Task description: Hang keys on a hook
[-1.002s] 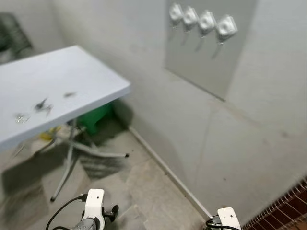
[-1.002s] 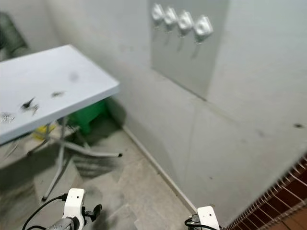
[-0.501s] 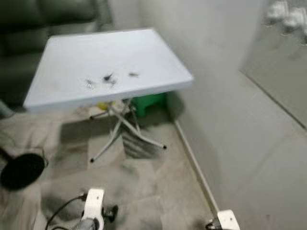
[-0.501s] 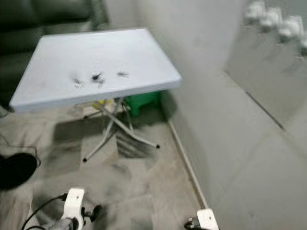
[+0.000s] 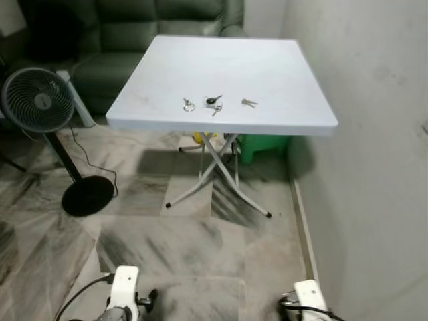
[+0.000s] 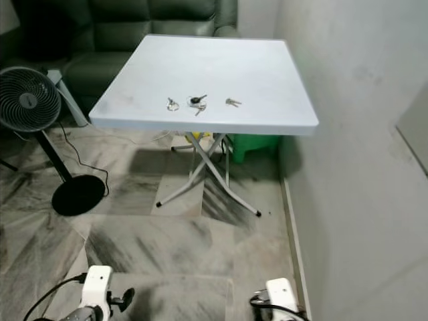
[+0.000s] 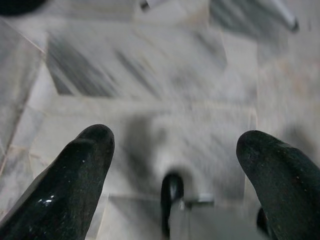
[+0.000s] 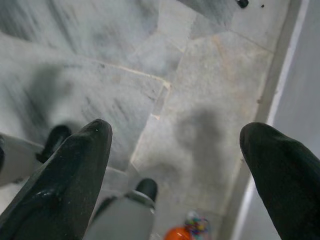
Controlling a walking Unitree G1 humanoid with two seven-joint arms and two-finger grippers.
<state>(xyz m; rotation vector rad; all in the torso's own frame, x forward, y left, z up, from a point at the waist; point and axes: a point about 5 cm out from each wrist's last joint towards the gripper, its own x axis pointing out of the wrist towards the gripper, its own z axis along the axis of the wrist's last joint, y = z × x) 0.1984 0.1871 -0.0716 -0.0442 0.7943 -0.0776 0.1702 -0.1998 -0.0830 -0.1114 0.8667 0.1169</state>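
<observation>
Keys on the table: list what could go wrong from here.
The three key sets lie small and flat on the white table, so the long fingers may slip or push them. The folding table legs and the fan's cable could snag the feet on approach. Both claws, left and right, hang open and low.

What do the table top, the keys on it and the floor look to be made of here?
The table top looks like pale moulded plastic with a matte finish: uniform colour, rounded thick edge, on thin folding metal legs. The keys appear to be metal, small and glinting, one with a dark head. The floor seems polished marble or marble-look tile: grey veining, visible joints, slight sheen.
</observation>
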